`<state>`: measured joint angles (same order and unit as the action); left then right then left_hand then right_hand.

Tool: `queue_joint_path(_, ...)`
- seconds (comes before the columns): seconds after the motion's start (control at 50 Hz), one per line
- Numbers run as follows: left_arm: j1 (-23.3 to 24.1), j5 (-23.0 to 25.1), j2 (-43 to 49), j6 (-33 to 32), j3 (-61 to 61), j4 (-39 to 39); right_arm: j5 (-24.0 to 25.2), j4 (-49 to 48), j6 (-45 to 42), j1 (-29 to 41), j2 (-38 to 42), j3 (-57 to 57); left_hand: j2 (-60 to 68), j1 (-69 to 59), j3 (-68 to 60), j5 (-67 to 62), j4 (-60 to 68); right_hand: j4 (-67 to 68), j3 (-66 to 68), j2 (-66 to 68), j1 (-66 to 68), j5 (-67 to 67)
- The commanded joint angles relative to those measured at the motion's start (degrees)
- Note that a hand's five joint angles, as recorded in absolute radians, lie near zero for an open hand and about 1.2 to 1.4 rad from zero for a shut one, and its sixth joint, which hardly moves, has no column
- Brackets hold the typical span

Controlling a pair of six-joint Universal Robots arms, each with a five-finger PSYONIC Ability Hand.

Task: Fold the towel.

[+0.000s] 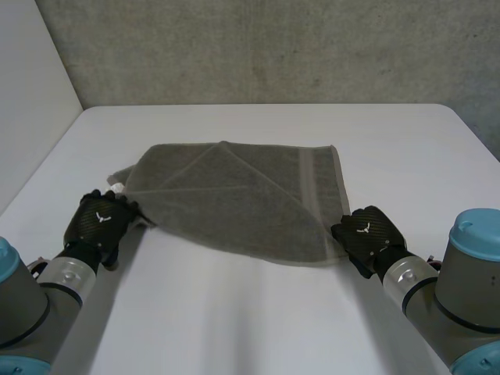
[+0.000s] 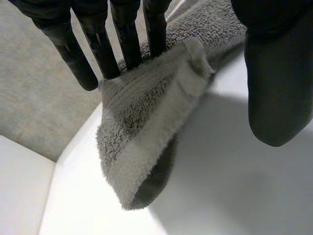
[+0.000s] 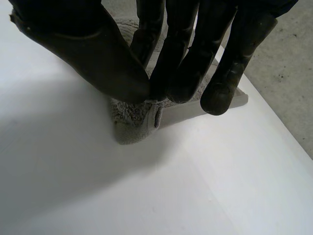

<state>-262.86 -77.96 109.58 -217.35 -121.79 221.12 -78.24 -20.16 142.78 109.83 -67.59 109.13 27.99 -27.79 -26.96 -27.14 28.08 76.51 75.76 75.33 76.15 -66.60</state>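
- From the head view I have the grey towel (image 1: 234, 203) lying on the white table (image 1: 258, 328), about midway across and nearer the far half.
- The towel is partly folded: a diagonal crease runs from its far edge down toward the near right corner, and a paler band runs along its right side.
- My left hand (image 1: 100, 221) sits at the towel's near left corner, and my right hand (image 1: 367, 234) at its near right corner.
- The left arm (image 1: 23, 305) and right arm (image 1: 469, 273) come in from the near corners of the table.
- In the left wrist view the left hand (image 2: 124, 34) has its fingers (image 2: 78, 54) straight. The doubled towel corner (image 2: 146, 132) lies against them on the palm side, its tip off the table (image 2: 220, 186).
- The left thumb (image 2: 279, 73) stands apart from that corner, with bare table showing between them, so I read this hand as relaxed rather than clamped.
- In the right wrist view the right hand (image 3: 98, 54) has its thumb and fingers (image 3: 181, 63) brought together on the towel (image 3: 132, 125), pinching the corner. A small tuft pokes out below the fingertips and touches the table (image 3: 98, 196).
- A grey wall (image 1: 273, 47) stands behind the table's far edge.
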Motion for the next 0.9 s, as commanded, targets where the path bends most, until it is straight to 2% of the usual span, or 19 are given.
queue_joint_path(0.02, -1.0, -1.2, 0.0, 0.0, -0.1, 3.7, -0.1, -0.2, -1.2, 0.0, 0.0, 0.1, -1.8, 1.6, 0.8, 10.9, -1.9, 3.5, 4.2, 4.7, 3.8, -3.4)
queue_joint_path(0.1, -1.1, -1.3, 0.1, 0.0, -0.1, 4.8, -0.1, -0.3, -1.2, 0.0, 0.5, 0.1, 3.9, -4.1, -5.0, 5.2, 3.8, 3.5, 4.2, 4.7, 3.8, -3.4)
queue_joint_path(0.14, -1.3, -1.3, 0.2, 0.0, -0.1, 5.7, -0.1, -0.3, -1.3, 0.0, 0.7, 0.0, 15.5, -15.7, -16.5, -6.3, 15.4, 3.5, 4.2, 4.7, 3.8, -3.4)
queue_joint_path(0.16, -1.3, -1.3, 0.2, 0.0, -0.1, 5.7, -0.1, -0.3, -1.3, 0.0, 0.7, 0.0, 15.5, -15.7, -16.6, -6.4, 15.4, 3.5, 4.2, 4.7, 3.8, -3.4)
queue_joint_path(0.2, -1.8, -1.2, 0.2, 0.0, -0.2, 6.6, -0.1, -0.3, -1.3, 0.0, 0.7, 0.0, 31.8, -32.0, -32.8, -22.6, 31.7, 3.5, 4.2, 4.7, 3.8, -3.4)
queue_joint_path(0.26, -2.1, -1.2, 0.1, 0.0, -0.2, 7.0, -0.1, -0.3, -1.2, -0.1, 0.7, -0.1, 37.1, -37.3, -38.1, -27.9, 37.0, 3.5, 4.2, 4.7, 3.8, -3.4)
queue_joint_path(0.3, -2.8, -1.0, 0.0, 0.1, -0.3, 7.2, -0.1, -0.3, -1.2, -0.2, 0.7, -0.1, 49.9, -50.1, -51.0, -40.8, 49.9, 3.5, 4.2, 4.7, 3.8, -3.4)
queue_joint_path(0.5, -4.1, -1.1, -3.7, 0.1, 0.1, 6.9, -0.7, 0.3, -0.6, -1.7, -1.9, -2.3, 52.0, -52.2, -53.0, -42.9, 51.9, 3.5, 4.2, 4.7, 3.8, -3.4)
queue_joint_path(0.6, -5.4, -0.8, -11.8, 1.5, 0.2, 6.3, -1.0, 3.4, 0.6, -6.5, -11.2, -5.6, 52.0, -52.2, -53.0, -42.9, 51.9, 3.5, 4.2, 4.7, 3.8, -3.4)
queue_joint_path(0.64, -5.8, -0.8, -15.4, 2.5, 0.3, 5.7, -0.7, 8.2, 1.7, -9.1, -17.5, -9.1, 52.0, -52.2, -53.0, -42.9, 51.9, 3.5, 4.2, 4.7, 3.8, -3.4)
queue_joint_path(0.68, -5.6, -0.8, -22.0, 6.4, 1.0, 2.5, -0.4, 11.1, 2.8, -9.9, -19.8, -11.6, 52.0, -52.2, -53.0, -42.9, 51.9, 3.5, 4.2, 4.7, 3.8, -3.4)
queue_joint_path(0.7, -5.6, -0.8, -22.0, 6.4, 1.0, 2.5, -0.4, 11.1, 2.8, -9.9, -19.9, -11.7, 52.0, -52.2, -53.0, -42.9, 51.9, 3.5, 4.2, 4.7, 3.8, -3.4)
queue_joint_path(0.74, -5.4, -0.7, -28.1, 12.4, 4.1, -3.9, -0.2, 18.2, 5.1, -11.5, -23.8, -17.6, 52.0, -52.2, -53.0, -42.9, 51.9, 3.5, 4.2, 4.7, 3.8, -3.4)
queue_joint_path(0.78, -5.4, -0.7, -28.1, 12.4, 4.1, -3.9, 0.0, 22.2, 5.7, -12.4, -25.4, -21.3, 52.0, -52.2, -53.0, -42.9, 51.9, 3.5, 4.2, 4.7, 3.8, -3.4)
queue_joint_path(0.8, -5.3, -0.4, -31.8, 17.2, 6.8, -9.3, 0.6, 26.7, 5.6, -13.0, -26.5, -25.2, 52.0, -52.2, -53.0, -42.9, 51.9, 3.5, 4.2, 4.7, 3.8, -3.4)
queue_joint_path(0.82, -5.2, 1.0, -34.1, 21.5, 10.0, -14.8, 0.6, 26.8, 5.6, -13.0, -26.5, -25.3, 52.0, -52.2, -53.0, -42.9, 51.9, 3.5, 4.2, 4.7, 3.8, -3.4)
queue_joint_path(0.84, -5.2, 1.1, -34.2, 21.5, 10.0, -14.8, 1.7, 31.5, 5.6, -13.6, -27.1, -29.4, 52.0, -52.2, -53.0, -42.9, 51.9, 3.5, 4.2, 4.7, 3.8, -3.4)
queue_joint_path(0.88, -5.6, 5.3, -35.6, 28.0, 16.2, -24.1, 2.9, 35.6, 5.5, -14.3, -27.3, -33.5, 52.0, -52.2, -53.0, -42.9, 51.9, 3.5, 4.2, 4.7, 3.8, -3.4)
queue_joint_path(0.9, -5.6, 5.4, -35.6, 28.0, 16.2, -24.2, 4.3, 39.6, 5.4, -14.8, -27.3, -37.5, 52.0, -52.2, -53.0, -42.9, 51.9, 3.5, 4.2, 4.7, 3.8, -3.4)
